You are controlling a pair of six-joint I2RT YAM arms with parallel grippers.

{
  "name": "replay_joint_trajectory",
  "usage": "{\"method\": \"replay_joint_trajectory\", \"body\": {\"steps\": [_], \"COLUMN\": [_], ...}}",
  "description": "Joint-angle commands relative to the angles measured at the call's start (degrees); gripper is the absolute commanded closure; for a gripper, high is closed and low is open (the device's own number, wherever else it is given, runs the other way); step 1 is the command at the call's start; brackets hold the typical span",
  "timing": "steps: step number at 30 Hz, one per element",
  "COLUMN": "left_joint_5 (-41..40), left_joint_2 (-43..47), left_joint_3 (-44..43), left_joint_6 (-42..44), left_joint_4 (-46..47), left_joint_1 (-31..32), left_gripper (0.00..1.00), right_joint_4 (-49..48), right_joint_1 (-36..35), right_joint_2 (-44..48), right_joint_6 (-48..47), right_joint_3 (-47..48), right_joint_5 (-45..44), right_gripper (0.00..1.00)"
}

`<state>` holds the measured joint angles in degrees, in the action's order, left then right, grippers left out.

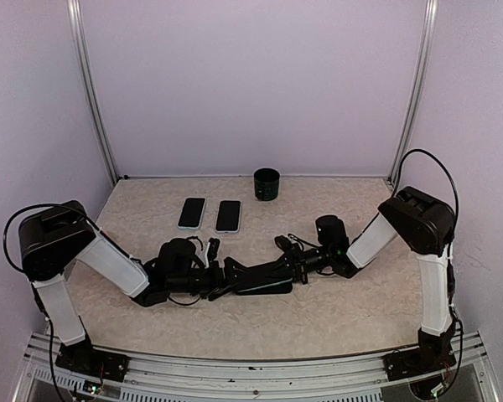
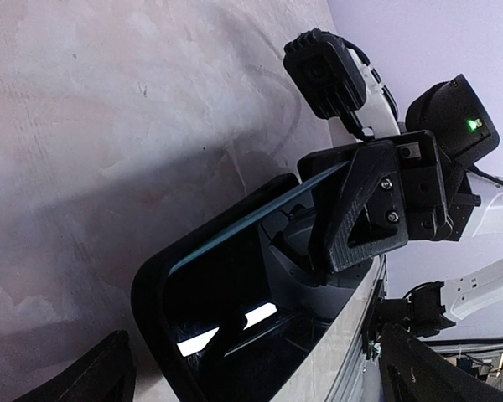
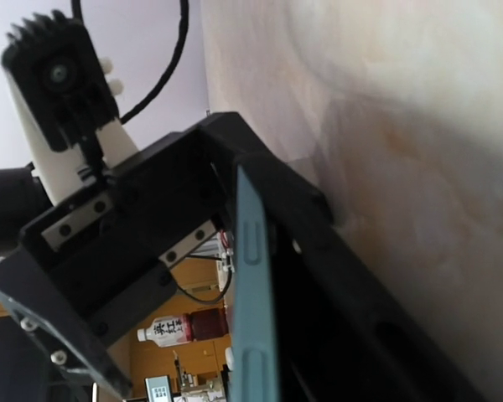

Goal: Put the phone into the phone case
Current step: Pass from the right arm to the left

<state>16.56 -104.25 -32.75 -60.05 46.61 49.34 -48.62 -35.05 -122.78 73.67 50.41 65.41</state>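
Currently catalogued: phone (image 3: 251, 285), a slim teal-edged slab. It is probably rigid, light, glass-faced, slippery and breakable. It is sitting angled in the black phone case (image 2: 151, 293), near the middle of the worktop. Right gripper (image 2: 318, 239) is pinching the phone's end across its flat faces. Left gripper (image 1: 226, 278) is standing spread wide astride the case, which is likely flexible, so gripping its long edges looks safest.
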Motion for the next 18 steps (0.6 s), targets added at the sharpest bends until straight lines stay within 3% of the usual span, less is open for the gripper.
{"method": "replay_joint_trajectory", "body": {"steps": [1,11,18], "left_joint_5": [2.14,5.94,6.9], "left_joint_2": [-0.39,-3.26,-3.78], "left_joint_3": [0.58,0.76,1.23], "left_joint_6": [-0.65,-3.95,-5.11], "left_joint_4": [2.59,10.99,14.76], "left_joint_1": [0.71,1.28,1.28], "left_gripper": [0.02,0.11,0.16], "right_joint_4": [-2.42,8.43,8.93], "right_joint_1": [-0.53,-2.16,-3.13], "right_joint_2": [0.88,1.68,1.66], "right_joint_6": [-1.07,-11.52,-13.44], "right_joint_3": [0.53,2.6,2.28], "right_joint_5": [0.7,-2.24,-3.24], "right_gripper": [1.0,1.0,1.0]}}
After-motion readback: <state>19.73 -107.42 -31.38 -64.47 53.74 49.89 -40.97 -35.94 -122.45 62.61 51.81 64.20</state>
